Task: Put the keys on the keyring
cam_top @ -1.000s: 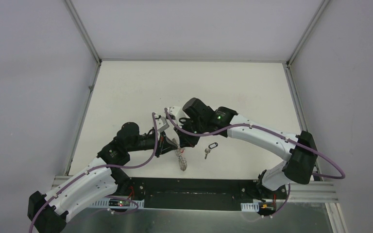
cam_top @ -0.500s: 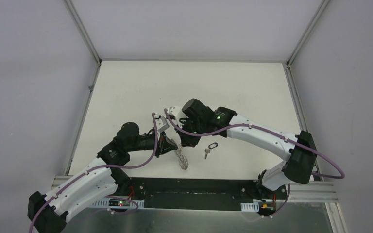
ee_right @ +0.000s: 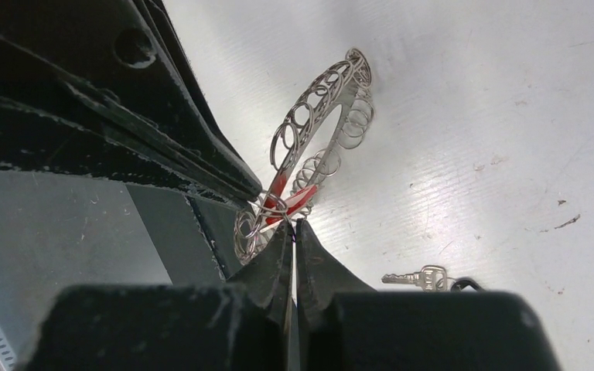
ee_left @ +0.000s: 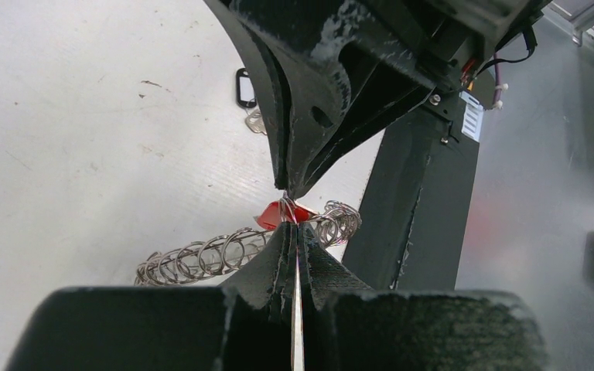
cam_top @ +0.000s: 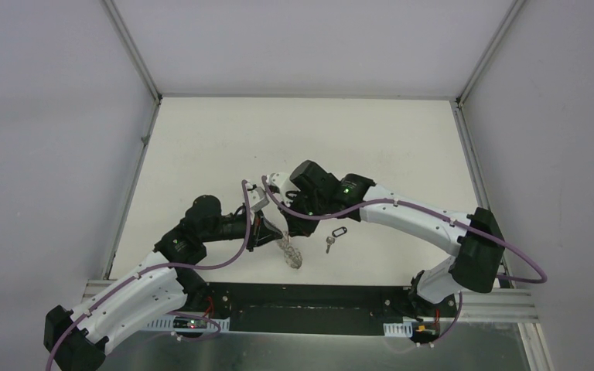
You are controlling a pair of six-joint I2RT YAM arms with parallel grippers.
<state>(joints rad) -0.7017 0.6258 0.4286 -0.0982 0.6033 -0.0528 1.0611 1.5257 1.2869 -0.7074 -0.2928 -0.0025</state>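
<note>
The top view looks down from above and behind the arm bases, taking in the whole table point(cam_top: 201, 131). Each wrist view looks closely along its own claw, the left claw point(ee_left: 292, 226) and the right claw point(ee_right: 292, 225) facing each other. Both views share the keyring point(ee_left: 201, 259).

Counted two arms, left arm point(cam_top: 143, 290) and right arm point(cam_top: 418, 218), and two grippers: left gripper point(ee_left: 294, 229), right gripper point(ee_right: 292, 226). Found one keyring point(ee_left: 201, 259), its wire loops too many and too overlapped to number. Made out two keys — one red key point(ee_right: 288, 202), only its head showing, and one silver key point(ee_right: 412, 277). Noted one dark tag point(ee_left: 244, 87) by the silver key. Tallied two purple cables point(cam_top: 216, 267) — one per arm — and one table point(cam_top: 201, 147).
</note>
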